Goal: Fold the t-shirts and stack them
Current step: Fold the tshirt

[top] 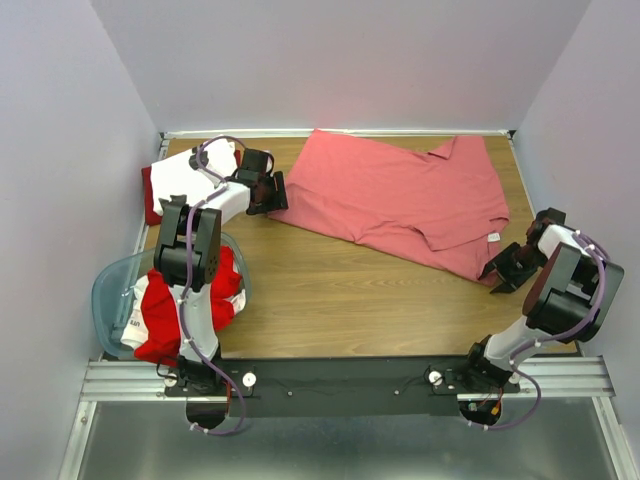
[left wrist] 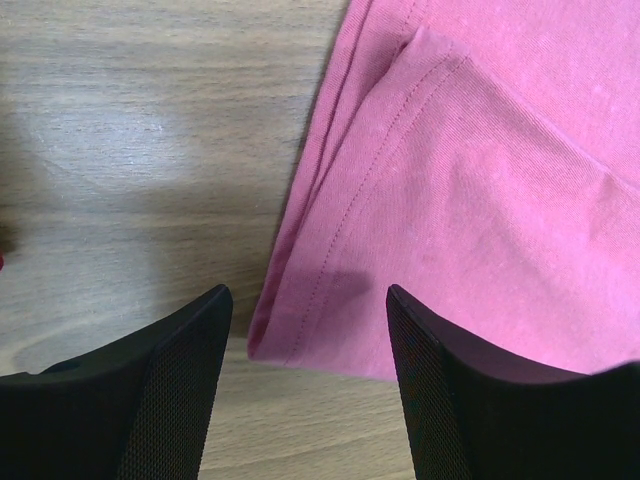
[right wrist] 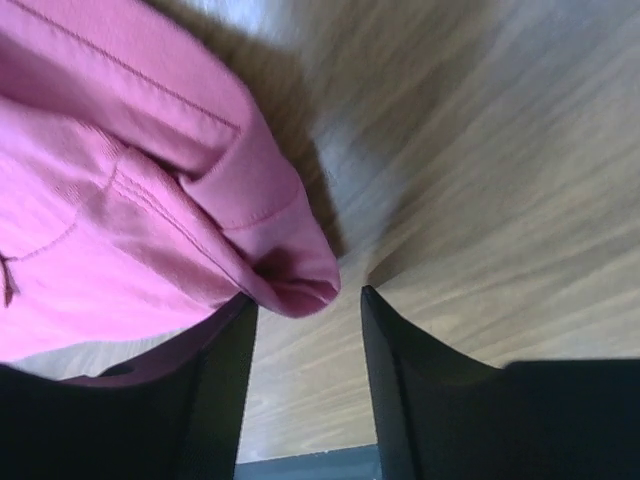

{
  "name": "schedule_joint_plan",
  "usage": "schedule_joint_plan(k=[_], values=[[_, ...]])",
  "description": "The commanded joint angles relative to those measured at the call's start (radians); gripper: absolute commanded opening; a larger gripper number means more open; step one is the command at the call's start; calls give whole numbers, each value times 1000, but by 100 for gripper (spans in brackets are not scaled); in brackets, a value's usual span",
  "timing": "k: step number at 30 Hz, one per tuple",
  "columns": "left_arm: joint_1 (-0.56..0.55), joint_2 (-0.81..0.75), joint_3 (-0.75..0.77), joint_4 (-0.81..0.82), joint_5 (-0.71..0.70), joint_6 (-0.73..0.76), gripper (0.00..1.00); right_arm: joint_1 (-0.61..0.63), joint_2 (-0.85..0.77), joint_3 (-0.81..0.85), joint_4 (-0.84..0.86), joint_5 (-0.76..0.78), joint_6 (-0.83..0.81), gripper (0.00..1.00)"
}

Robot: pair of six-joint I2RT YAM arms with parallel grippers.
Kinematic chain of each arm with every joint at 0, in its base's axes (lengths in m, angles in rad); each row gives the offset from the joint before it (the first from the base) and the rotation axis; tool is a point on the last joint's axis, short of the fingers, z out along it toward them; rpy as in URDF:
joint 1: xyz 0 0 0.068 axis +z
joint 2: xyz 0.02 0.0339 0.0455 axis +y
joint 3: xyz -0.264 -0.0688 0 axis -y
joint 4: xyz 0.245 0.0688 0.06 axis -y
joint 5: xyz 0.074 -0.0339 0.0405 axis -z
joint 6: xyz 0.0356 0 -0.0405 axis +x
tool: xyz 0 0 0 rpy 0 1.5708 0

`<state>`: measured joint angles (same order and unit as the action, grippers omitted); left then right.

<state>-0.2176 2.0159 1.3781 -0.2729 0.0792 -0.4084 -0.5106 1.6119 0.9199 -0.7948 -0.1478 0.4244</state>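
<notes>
Just beside pink t-shirt [top: 400, 195]: left end effector [left wrist: 307, 292], right end effector [right wrist: 307, 297].

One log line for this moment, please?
pink shirt spread out | left gripper open at edge | right gripper open at corner

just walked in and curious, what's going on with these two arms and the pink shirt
Two arms are set at the salmon-pink shirt spread on the table. The left gripper is open at its left hem corner, and the right gripper is open at its near right corner; neither has closed on cloth. Red and white shirts sit bunched in the plastic tub at near left.
</notes>
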Motion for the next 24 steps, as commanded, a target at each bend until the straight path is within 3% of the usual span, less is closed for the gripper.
schedule_joint_plan(k=[1, 7, 13, 19, 20, 21, 24], values=[[4, 1, -51, -52, -12, 2, 71, -6, 35, -9, 69, -10, -10, 51], [4, -5, -68, -66, -39, 10, 71, -6, 80, 13, 101, -4, -10, 46], [4, -14, -96, -60, -7, -1, 67, -6, 97, 34, 101, 14, -13, 29], [4, -16, -114, -52, -1, -4, 43, -6, 103, 42, 103, 24, -15, 12], [4, -14, -116, -48, 4, -4, 37, -6, 105, 40, 104, 22, -16, 10], [4, -6, -114, -45, 11, -4, 25, -6, 108, 42, 105, 24, -15, 7], [4, -3, -116, -34, 44, -12, 9, -6, 106, 50, 105, 30, -16, 2]])
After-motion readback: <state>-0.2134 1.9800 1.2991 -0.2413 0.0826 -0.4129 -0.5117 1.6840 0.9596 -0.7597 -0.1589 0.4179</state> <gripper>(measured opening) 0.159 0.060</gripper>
